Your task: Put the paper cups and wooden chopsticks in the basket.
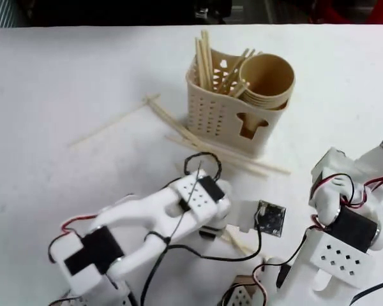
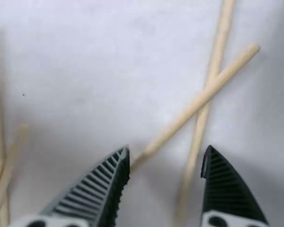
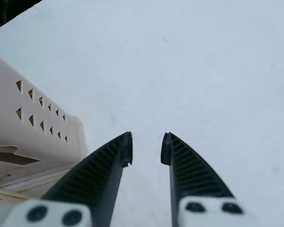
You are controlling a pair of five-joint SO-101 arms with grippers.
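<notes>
In the high view, the basket (image 1: pixel 226 115) holds stacked paper cups (image 1: pixel 266 80) and upright chopsticks (image 1: pixel 204 60); loose chopsticks (image 1: pixel 179 131) lie on the table (image 1: pixel 64 83) just in front of the basket.

In the left wrist view, the left claw (image 2: pixel 166 153) is spread wide over two crossed sticks (image 2: pixel 199 101), gripping neither.

In the right wrist view, the right claw (image 3: pixel 147 142) is slightly parted, holds nothing and hangs beside the basket's wall.

High: overhead, looking down on whole table (image 1: pixel 64 83). Left wrist: close, facing down at crossed chopsticks (image 2: pixel 199 101). Right wrist: low, alongside basket (image 3: pixel 33 123), shared with high.
</notes>
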